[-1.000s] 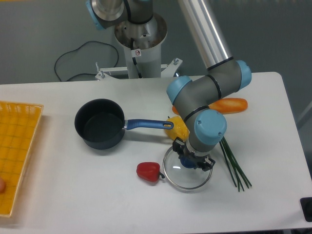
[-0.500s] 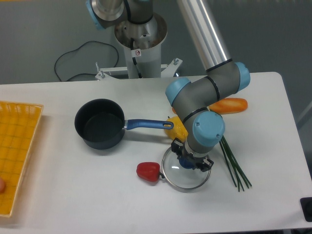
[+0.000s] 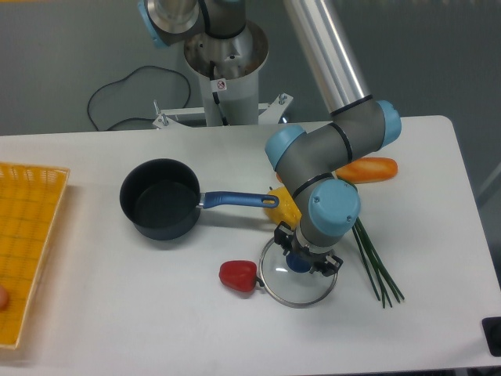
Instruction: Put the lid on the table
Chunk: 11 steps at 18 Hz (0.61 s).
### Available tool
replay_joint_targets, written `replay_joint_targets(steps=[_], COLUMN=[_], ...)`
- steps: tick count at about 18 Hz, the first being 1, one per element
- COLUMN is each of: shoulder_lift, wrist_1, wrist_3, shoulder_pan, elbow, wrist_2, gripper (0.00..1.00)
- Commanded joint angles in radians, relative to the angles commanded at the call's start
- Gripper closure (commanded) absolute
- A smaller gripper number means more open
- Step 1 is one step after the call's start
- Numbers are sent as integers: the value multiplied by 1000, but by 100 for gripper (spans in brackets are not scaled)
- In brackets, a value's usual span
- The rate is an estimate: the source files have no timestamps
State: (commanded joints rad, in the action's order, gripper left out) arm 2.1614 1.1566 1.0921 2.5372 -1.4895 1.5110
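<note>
The lid (image 3: 288,287), a clear glass disc with a metal rim and blue knob, lies flat at or just above the white table (image 3: 156,313), right of centre near the front. My gripper (image 3: 301,262) points straight down over the lid's centre, its fingers closed around the blue knob. The wrist hides the back part of the lid. The lid's left rim is close to a red pepper (image 3: 238,275).
A dark blue saucepan (image 3: 159,197) stands left of centre, its handle pointing right. A yellow pepper (image 3: 283,205) lies behind the lid, an orange vegetable (image 3: 372,168) further back, green stalks (image 3: 374,266) to the right. A yellow woven tray (image 3: 23,243) sits at the left edge.
The gripper and the lid have barely moved. Nothing else has moved.
</note>
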Motion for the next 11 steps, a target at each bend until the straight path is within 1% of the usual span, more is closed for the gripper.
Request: replay_joint_targets(steps=[1, 5, 7, 9, 11], shoulder_lift=[-3, -25, -37, -55, -66], wrist_1=[0, -6, -5, 0, 0], wrist_3=[3, 6, 44, 96, 103], shoulder_pan=[2, -2, -3, -3, -2], elbow=[2, 14, 29, 23, 20], wrist_2=[0, 5, 11, 26, 31], gripper=[0, 0, 0, 0, 0])
